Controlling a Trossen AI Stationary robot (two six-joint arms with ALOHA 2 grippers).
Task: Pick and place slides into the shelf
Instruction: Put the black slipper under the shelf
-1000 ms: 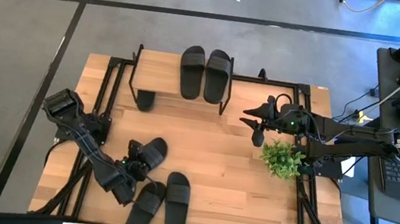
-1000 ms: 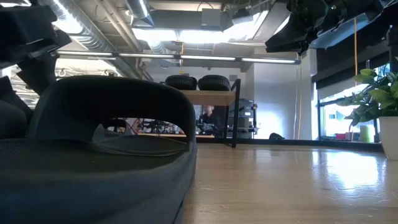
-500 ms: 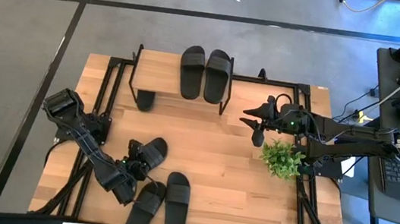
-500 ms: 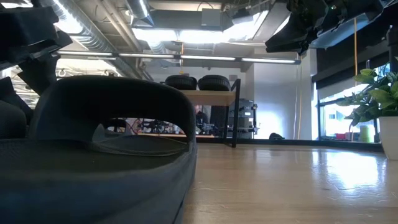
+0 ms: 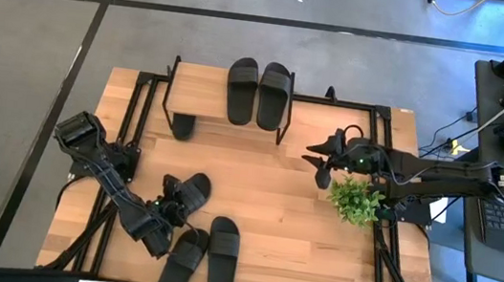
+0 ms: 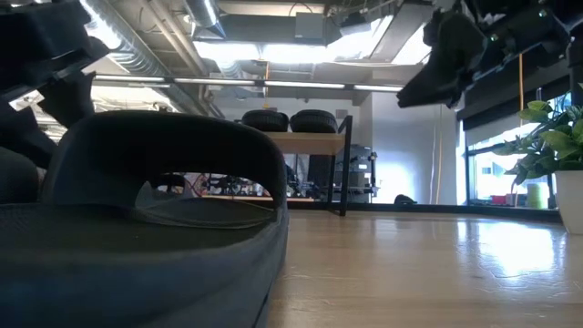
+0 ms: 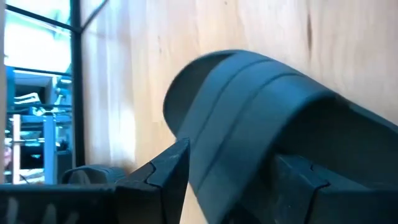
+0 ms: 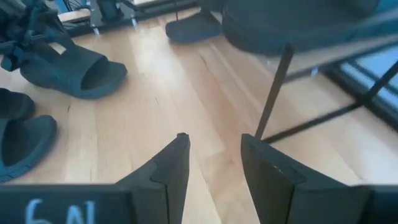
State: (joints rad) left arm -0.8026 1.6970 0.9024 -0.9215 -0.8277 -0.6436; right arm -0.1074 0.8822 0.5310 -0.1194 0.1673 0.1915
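Slide (image 5: 192, 191) between left claw (image 5: 165, 209) fingers, on table.

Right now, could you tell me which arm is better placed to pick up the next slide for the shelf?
The left. Its pincer already straddles the angled slide at the table's front, fingers on either side of the strap. The right pincer hovers open and empty near the plant, far from the loose slides.

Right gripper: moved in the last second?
Yes. In the high view the right gripper has shifted slightly toward the potted plant and away from the shelf; in the low view it now hangs lower, empty.
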